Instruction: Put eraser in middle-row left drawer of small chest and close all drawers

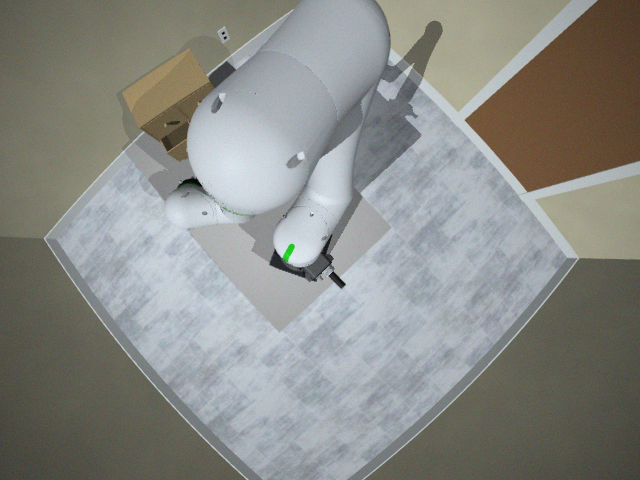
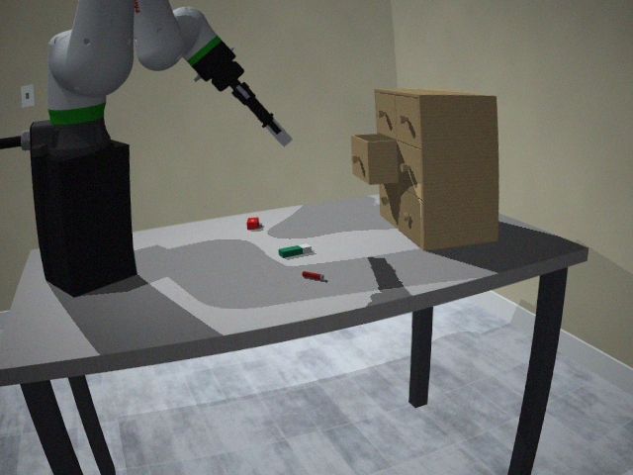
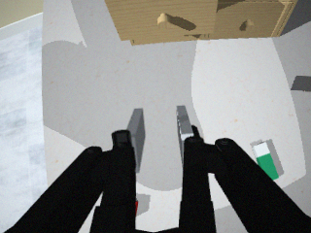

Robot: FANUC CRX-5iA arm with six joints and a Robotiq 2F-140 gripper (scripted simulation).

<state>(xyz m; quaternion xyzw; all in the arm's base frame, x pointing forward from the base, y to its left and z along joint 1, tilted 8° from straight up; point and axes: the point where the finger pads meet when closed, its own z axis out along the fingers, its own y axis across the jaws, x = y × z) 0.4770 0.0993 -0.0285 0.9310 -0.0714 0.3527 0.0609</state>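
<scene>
The eraser [image 2: 295,250] [image 3: 267,159], green with a white end, lies flat on the table [image 2: 215,307] in front of the chest. The small wooden chest [image 2: 449,168] [image 1: 165,98] stands at the table's right end. Its middle-row left drawer [image 2: 372,158] [image 3: 162,0] is pulled partly out and looks empty; the other drawers are in. My gripper [image 2: 283,138] [image 3: 160,120] hangs high above the table, tilted down, left of the open drawer and above the eraser. Its fingers are open with a clear gap and hold nothing. The arm hides the gripper in the overhead view.
A small red cube [image 2: 252,223] sits behind the eraser. A small red cylinder [image 2: 313,276] lies in front of it. The arm's black pedestal [image 2: 81,215] stands at the table's left end.
</scene>
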